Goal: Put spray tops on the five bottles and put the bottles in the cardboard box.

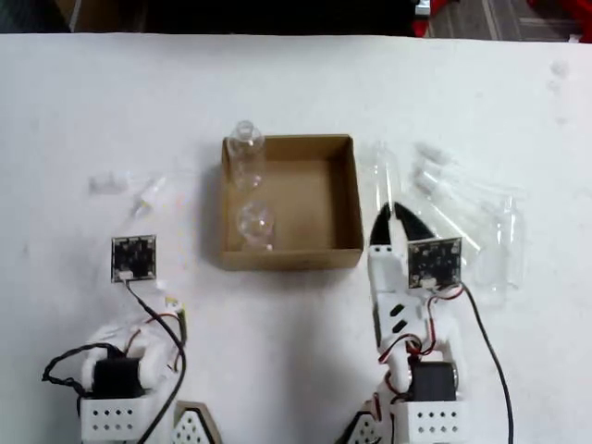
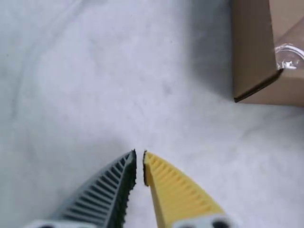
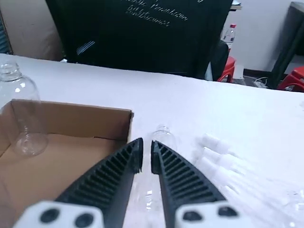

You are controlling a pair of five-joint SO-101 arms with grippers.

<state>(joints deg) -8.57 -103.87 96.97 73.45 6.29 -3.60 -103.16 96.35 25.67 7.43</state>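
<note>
The cardboard box (image 1: pixel 338 199) sits mid-table with two clear bottles standing along its left side, one at the far corner (image 1: pixel 246 153) and one nearer (image 1: pixel 254 225). More clear bottles lie right of the box, one close to it (image 1: pixel 384 176) and one farther out (image 1: pixel 504 245). White spray tops lie among them (image 1: pixel 435 171) and also left of the box (image 1: pixel 111 183). My right gripper (image 3: pixel 146 153) is shut and empty, just short of a lying bottle (image 3: pixel 164 135). My left gripper (image 2: pixel 139 164) is shut over bare table, near the box corner (image 2: pixel 259 71).
The white table (image 1: pixel 296 83) runs wide beyond the box. A dark chair back (image 3: pixel 142 33) stands past the far edge. Cables (image 1: pixel 157 342) trail from both arm bases near the front edge.
</note>
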